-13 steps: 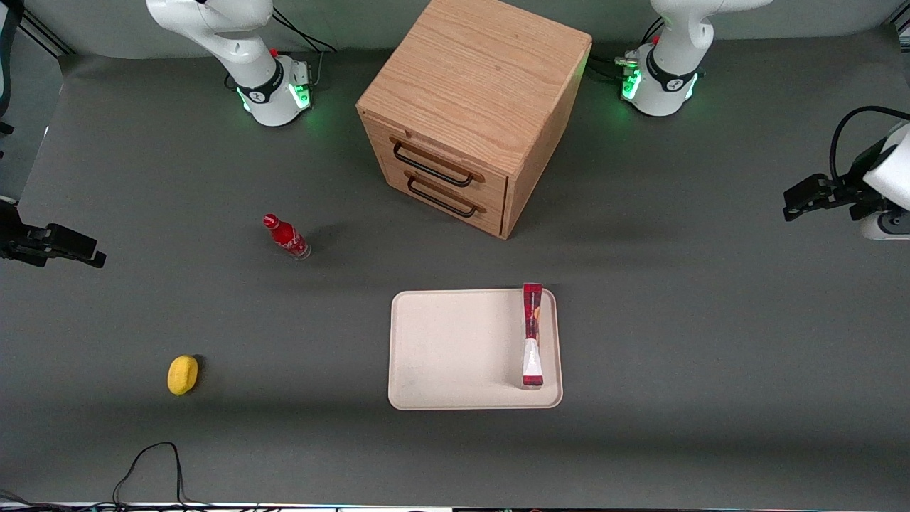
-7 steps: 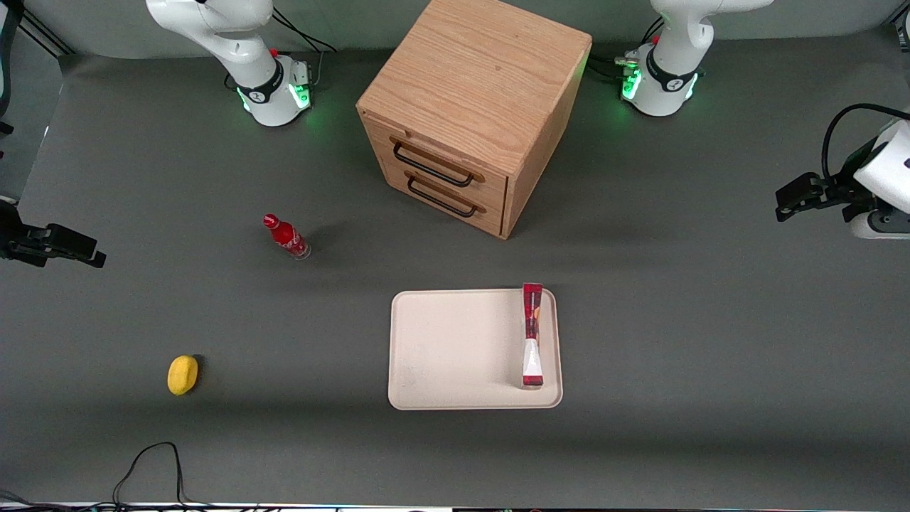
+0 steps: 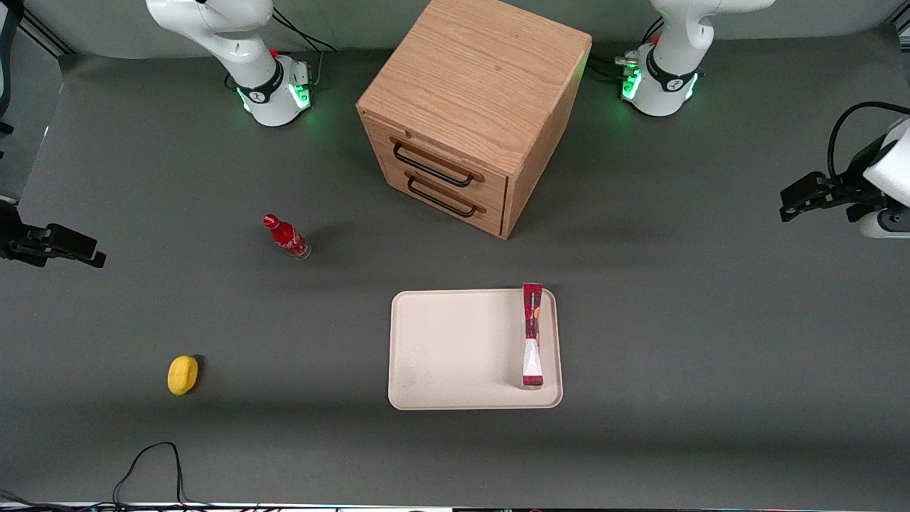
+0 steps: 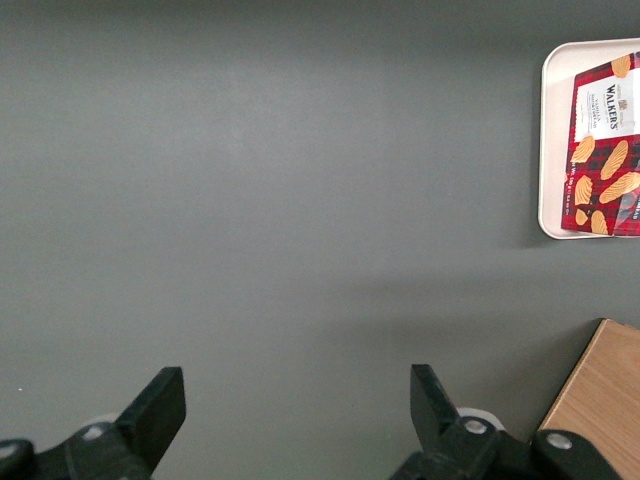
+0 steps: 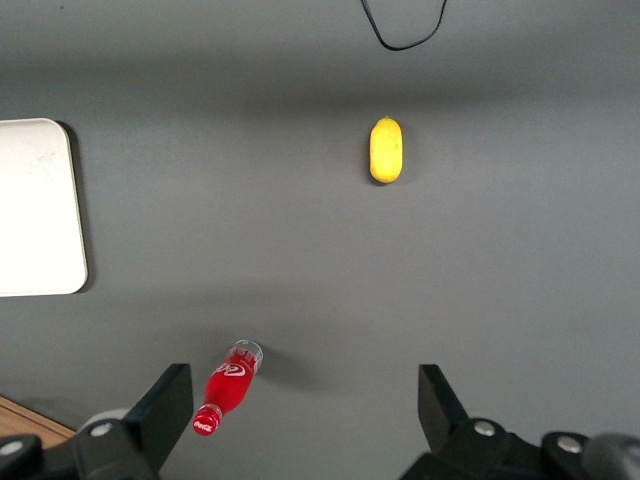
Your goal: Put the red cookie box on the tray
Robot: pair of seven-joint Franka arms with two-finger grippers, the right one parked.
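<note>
The red cookie box (image 3: 532, 334) stands on its narrow edge on the tray (image 3: 455, 348), close along the rim at the working arm's end. Its long axis runs from the wooden drawer cabinet (image 3: 473, 114) toward the front camera. The claw (image 4: 290, 410) hangs spread and empty over bare counter (image 3: 711, 341), well apart from the tray.

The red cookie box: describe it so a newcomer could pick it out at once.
Start at the wooden drawer cabinet; nearer the front camera lies a cream-white tray. The red cookie box stands on a narrow edge in the tray, along the rim toward the working arm's end, far from the open gripper. Unlike the red bottle, it is thin cardboard in red tartan with printed cookies.
</note>
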